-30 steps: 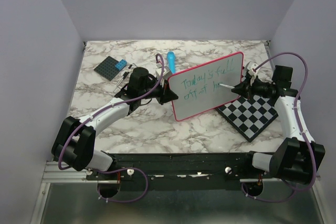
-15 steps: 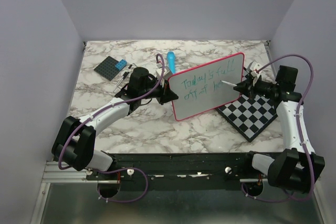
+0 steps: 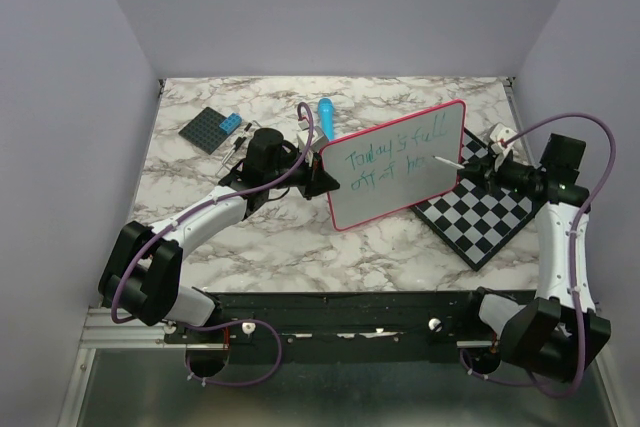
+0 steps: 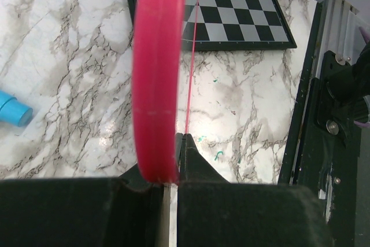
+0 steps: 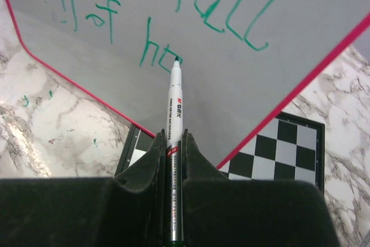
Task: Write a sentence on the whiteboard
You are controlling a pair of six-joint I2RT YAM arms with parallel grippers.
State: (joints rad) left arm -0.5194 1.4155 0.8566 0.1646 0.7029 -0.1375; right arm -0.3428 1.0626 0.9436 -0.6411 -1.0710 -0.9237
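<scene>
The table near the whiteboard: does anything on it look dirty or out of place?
Yes. Small green marks spot the marble table near the whiteboard, in the same colour as the sentence. They look like stray marker ink, which belongs on the board only.

left tool [image 4: 171, 169] — clamped on whiteboard [image 4: 159, 73] rim, edge-on | checkered board [image 4: 231, 10] 1 o'clock | blue cylinder [image 4: 14, 111] 9 o'clock

You have a marble-patterned table [image 3: 200, 237] carrying a checkered board [image 3: 482, 219] at the right, a dark studded plate [image 3: 207, 131] upper left, a blue cylinder [image 3: 325, 113] top centre.
</scene>
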